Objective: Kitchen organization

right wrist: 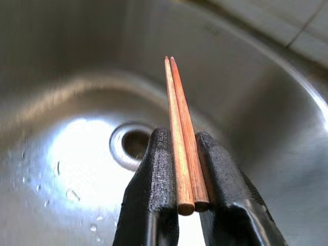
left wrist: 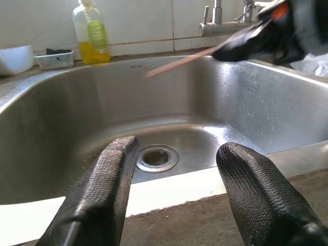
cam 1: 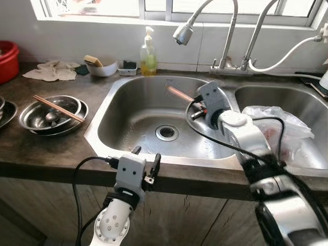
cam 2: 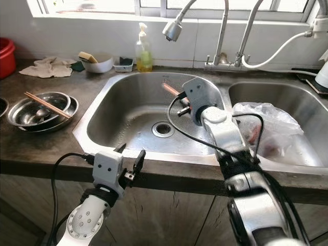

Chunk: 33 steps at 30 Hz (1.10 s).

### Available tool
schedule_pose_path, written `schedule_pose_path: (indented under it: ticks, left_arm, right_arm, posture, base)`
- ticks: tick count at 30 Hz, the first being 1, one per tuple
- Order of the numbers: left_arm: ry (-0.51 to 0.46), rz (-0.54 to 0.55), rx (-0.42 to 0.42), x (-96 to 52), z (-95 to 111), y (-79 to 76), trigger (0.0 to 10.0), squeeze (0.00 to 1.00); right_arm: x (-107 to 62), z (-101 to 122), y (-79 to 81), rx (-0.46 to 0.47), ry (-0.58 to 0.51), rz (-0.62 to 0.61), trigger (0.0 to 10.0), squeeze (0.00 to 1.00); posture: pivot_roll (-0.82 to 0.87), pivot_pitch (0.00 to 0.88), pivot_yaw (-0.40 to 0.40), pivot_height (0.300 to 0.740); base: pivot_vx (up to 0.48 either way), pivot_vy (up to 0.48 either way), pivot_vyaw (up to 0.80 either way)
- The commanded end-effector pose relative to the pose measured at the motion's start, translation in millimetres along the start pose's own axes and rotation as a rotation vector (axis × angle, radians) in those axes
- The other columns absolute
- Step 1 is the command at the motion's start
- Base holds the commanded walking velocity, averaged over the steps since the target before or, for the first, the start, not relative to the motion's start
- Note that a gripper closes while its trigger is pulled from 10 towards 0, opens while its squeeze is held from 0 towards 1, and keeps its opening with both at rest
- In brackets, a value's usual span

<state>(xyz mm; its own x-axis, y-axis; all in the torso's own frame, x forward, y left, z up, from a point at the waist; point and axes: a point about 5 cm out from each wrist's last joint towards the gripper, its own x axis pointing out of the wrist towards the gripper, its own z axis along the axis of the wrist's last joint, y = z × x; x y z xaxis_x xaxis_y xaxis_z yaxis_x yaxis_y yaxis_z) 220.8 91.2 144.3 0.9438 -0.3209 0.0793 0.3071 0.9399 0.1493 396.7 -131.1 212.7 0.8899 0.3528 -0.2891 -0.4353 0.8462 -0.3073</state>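
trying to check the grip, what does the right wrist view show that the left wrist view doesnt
Right wrist view alone: a close view of the two chopsticks side by side, clamped between the right gripper fingers. Left wrist view alone: the open left gripper at the counter edge, a soap bottle, a white bowl. Both: the chopsticks, the sink basin and its drain.
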Motion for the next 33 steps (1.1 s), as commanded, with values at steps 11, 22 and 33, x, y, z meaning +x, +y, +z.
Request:
schedule_pose_path:
  ticks: [11, 22, 33]
  left_arm:
    - [0.017, -0.015, -0.013, -13.3, 5.6, -8.7, 10.0, 0.0]
    - [0.03, -0.004, -0.016, -14.9, 6.6, -8.2, 10.0, 0.0]
    - [0.034, -0.003, -0.015, -15.2, 7.2, -8.3, 10.0, 0.0]
  right_arm:
    - [18.6, -11.0, 22.7, -0.075, 0.087, 0.163, 10.0, 0.0]
    - [24.4, -12.9, 34.7, -0.095, 0.09, 0.201, 10.0, 0.87]
    - [25.5, -13.1, 34.5, -0.097, 0.088, 0.203, 10.0, 0.87]
  posture:
    - [0.18, 0.152, -0.084, 0.74]
    - [0.18, 0.169, -0.087, 0.74]
    - [0.18, 0.169, -0.087, 0.74]
  base:
    - [0.0, 0.0, 0.0]
    - [0.0, 0.0, 0.0]
    - [0.0, 0.0, 0.0]
